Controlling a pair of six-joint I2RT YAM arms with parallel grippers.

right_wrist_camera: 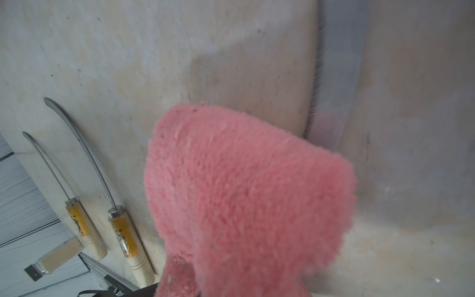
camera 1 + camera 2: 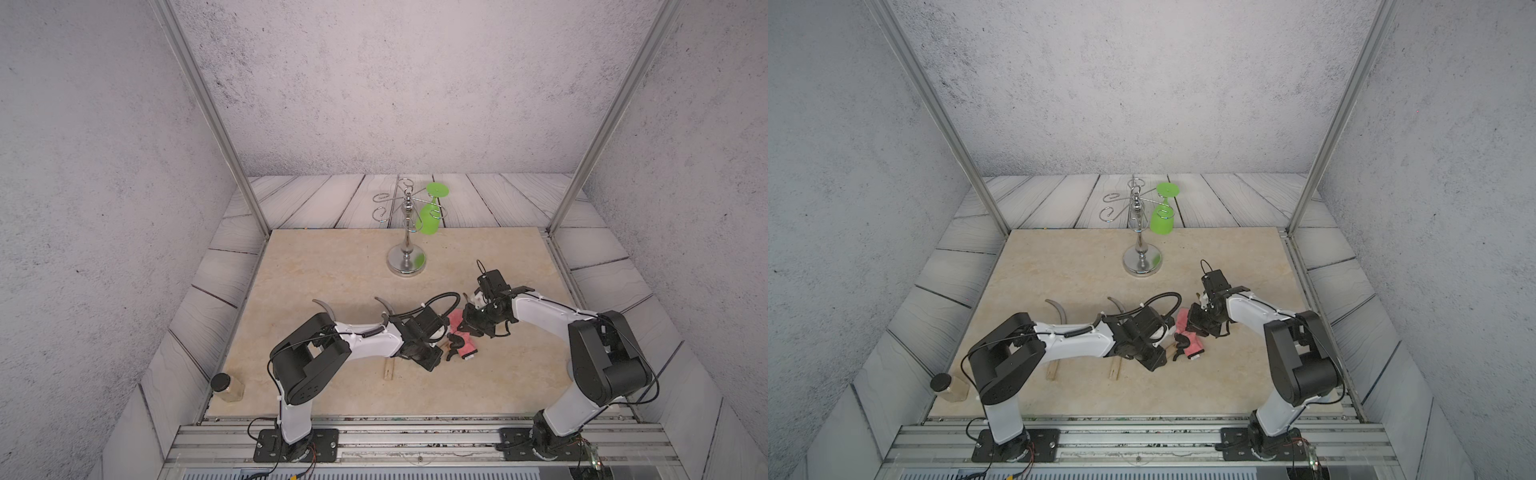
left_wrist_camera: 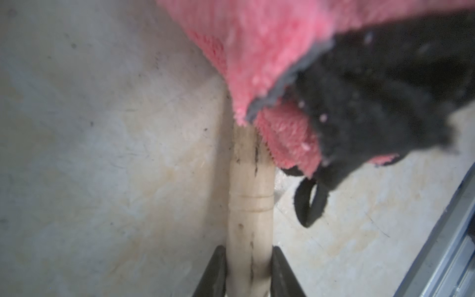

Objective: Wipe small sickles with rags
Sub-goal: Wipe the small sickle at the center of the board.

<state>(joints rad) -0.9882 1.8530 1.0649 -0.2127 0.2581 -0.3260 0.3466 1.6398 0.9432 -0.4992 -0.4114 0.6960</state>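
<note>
My left gripper is shut on the pale wooden handle of one small sickle, held low over the table. The pink rag with its black strap is draped over that sickle's front end. In the right wrist view the grey serrated blade sticks out past the rag. My right gripper is shut on the rag, which hides its jaws. Two more sickles with yellow labels lie side by side on the table, partly under my left arm.
A chrome wire-armed stand holding a green goblet stands at the back middle of the beige tabletop. A small jar with a black lid lies at the front left corner. Aluminium rails run along the front edge.
</note>
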